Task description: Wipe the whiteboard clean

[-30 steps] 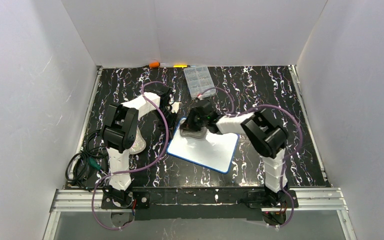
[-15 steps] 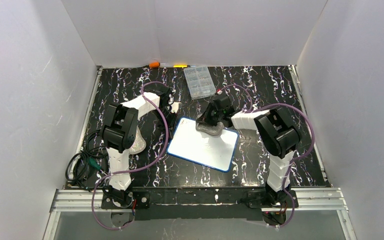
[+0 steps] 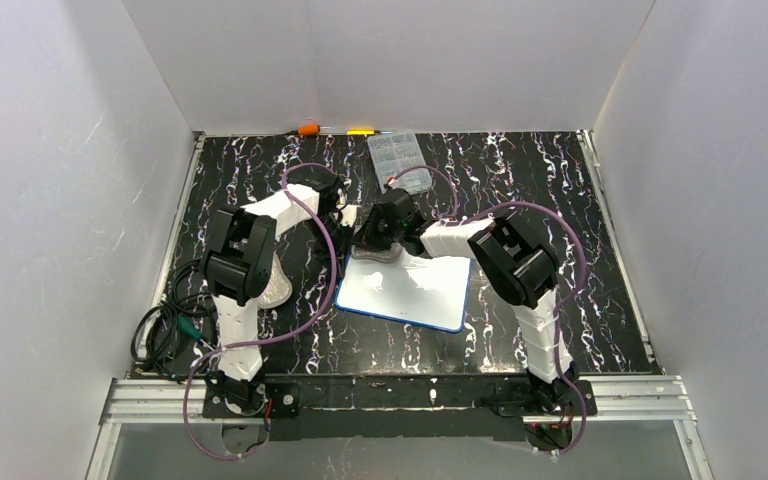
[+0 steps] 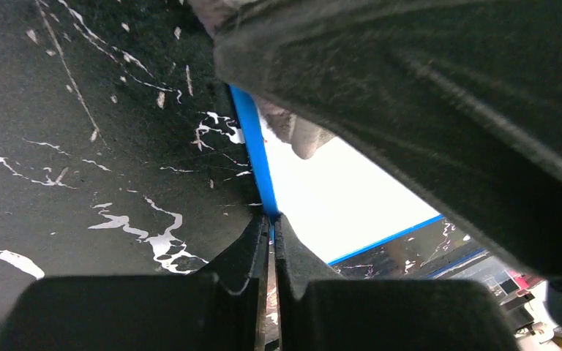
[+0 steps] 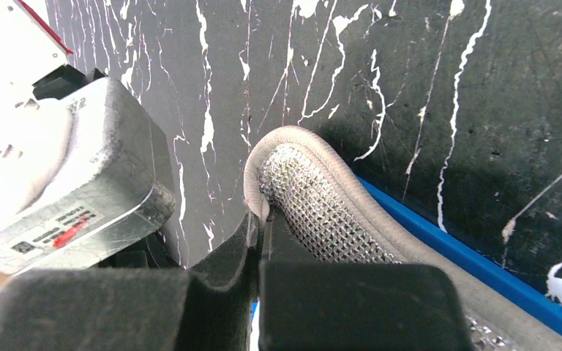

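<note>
The whiteboard [image 3: 410,290] lies flat in the middle of the black counter [image 3: 560,180]. From above it looks white all over. The left jaws are pinched together on its blue rim at the left side. The right jaws are squeezed tight on a grey cloth [image 5: 315,212], which rests on the board's far left corner. A clear box [image 3: 397,160] sits behind the board.
</note>
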### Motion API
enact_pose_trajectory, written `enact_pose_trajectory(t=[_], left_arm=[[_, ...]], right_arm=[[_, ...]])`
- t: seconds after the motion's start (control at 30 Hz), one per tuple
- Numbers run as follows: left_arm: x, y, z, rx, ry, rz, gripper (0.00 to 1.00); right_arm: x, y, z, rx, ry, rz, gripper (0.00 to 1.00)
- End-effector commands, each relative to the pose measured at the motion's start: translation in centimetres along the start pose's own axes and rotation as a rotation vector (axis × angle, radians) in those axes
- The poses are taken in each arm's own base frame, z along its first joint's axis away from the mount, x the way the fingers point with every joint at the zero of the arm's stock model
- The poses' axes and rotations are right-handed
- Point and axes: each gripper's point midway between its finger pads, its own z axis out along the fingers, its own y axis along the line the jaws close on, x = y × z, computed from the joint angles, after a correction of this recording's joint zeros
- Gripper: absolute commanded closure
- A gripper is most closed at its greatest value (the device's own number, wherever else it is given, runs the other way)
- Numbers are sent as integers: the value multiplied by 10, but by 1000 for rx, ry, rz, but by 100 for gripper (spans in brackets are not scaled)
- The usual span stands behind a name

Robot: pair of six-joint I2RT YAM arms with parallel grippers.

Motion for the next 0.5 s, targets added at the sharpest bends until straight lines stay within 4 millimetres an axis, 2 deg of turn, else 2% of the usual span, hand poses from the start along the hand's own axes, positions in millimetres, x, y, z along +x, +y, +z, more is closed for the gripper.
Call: enact_pose_trajectory(t=[0.0,0.1,0.17,0.23,0.33,0.47], left_arm=[[12,18,14,-65,42,28,100],[13,20,14,-67,44,26,100],[13,21,13,-65,42,22,100],[14,21,13,-64,41,20,100],[14,22,15,-64,47,18,100],[13,21,14,-65,42,23,100]], right_arm=[[-8,-51,-22,153,8,23,99],[-27,-78,-61,174,-7,57,99],[-34,-81,-83,167,-17,58,99],[-34,-80,-96,164,-22,47,99],[-26,-74,-96,141,-17,56,99],[-5,-59,-77,126,4,45,99]])
